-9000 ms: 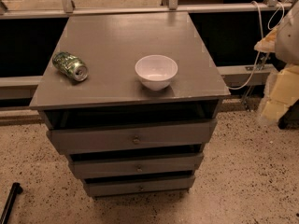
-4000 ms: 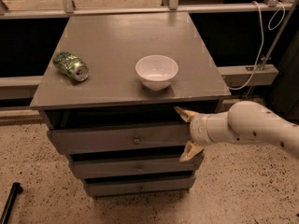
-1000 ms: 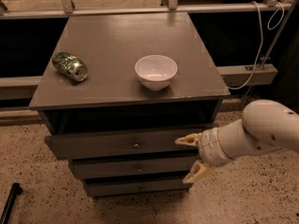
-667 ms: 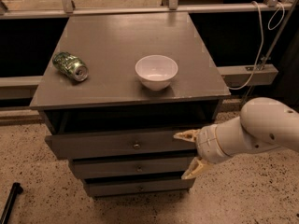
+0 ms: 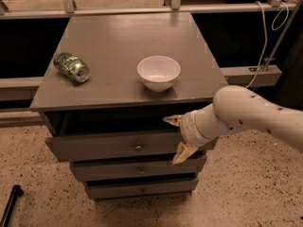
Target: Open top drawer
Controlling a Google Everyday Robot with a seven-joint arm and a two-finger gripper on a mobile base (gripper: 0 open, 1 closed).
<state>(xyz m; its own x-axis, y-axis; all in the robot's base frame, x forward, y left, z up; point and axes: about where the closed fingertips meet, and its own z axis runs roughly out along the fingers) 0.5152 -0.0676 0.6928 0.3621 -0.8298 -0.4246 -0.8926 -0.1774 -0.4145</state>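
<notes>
The top drawer [image 5: 104, 146] is the wide grey one just under the cabinet's top, with a small round metal knob [image 5: 138, 148] at its centre. It stands out a little from the cabinet, with a dark gap above it. My gripper [image 5: 174, 140] is at the right part of the drawer front, on my white arm coming in from the right. It is open, with one fingertip [image 5: 171, 120] above the front's top edge and the other fingertip [image 5: 179, 158] at its bottom edge.
On the grey cabinet top [image 5: 123, 37] lie a crushed green can [image 5: 71, 66] at the left and a white bowl [image 5: 158, 72] near the front middle. Two lower drawers [image 5: 118, 170] are below. A cable [image 5: 265, 37] hangs at the right; a black bar [image 5: 9, 207] lies on the speckled floor.
The gripper came in from the right to the drawer front and has shifted left and slightly up over the last second. The top drawer stands further out than at the start.
</notes>
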